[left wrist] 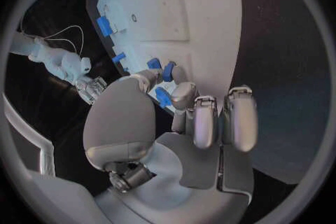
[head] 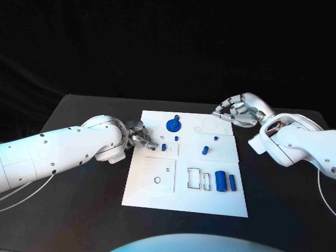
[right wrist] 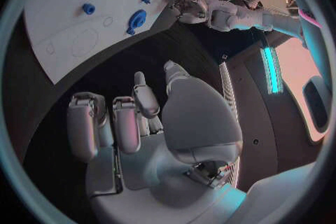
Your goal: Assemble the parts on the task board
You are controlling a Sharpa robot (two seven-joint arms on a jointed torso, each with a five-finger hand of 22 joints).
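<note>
The white task board [head: 153, 191] lies mid-table. At its left edge my left hand [head: 140, 135] reaches in, and its thumb and a finger pinch a small blue part [left wrist: 162, 96], seen at the fingertips as a small blue part [head: 154, 147]. Another small blue part [head: 164, 147] stands just beside it. A round blue disc [head: 172, 125] sits near the board's far edge, a short blue peg [head: 205, 150] in the middle, and two blue cylinders [head: 226, 181] at the near right. My right hand [head: 240, 111] hovers off the board's far right corner, fingers curled in with nothing in them.
Black table [head: 77, 210] surrounds the board. Outlined recesses [head: 198, 178] and a raised plate with holes [head: 160, 176] mark the board's near half. Cables [head: 331, 205] trail off both arms near the table's sides.
</note>
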